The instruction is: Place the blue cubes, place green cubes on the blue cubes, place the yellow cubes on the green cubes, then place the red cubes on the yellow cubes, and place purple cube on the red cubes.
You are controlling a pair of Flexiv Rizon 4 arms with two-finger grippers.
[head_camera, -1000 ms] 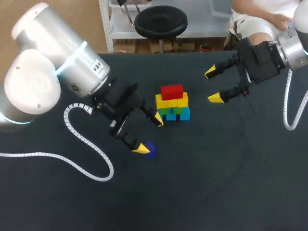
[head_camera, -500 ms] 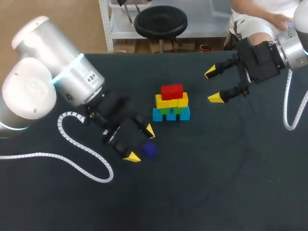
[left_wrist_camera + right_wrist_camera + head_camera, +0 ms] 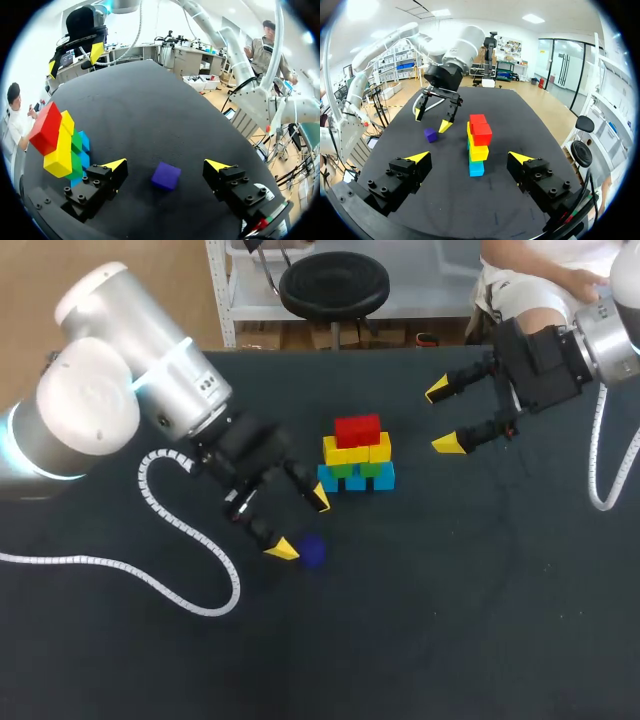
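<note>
My left gripper [image 3: 300, 524] has re-advanced, wide open and empty, to straddle the purple cube [image 3: 313, 551], which lies untouched on the worktop [image 3: 450, 590] near the stack [image 3: 350, 453]. Red cubes [image 3: 358, 430] top the stack; grasp is next, I judge.

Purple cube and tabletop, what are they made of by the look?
Purple cube: probably painted wood or hard plastic; crisp edges, flat even faces, matte, no glare. Tabletop: looks like a black fabric or felt-like cover; dull, no reflections, faint scuff marks. Can't confirm either from pictures.
</note>
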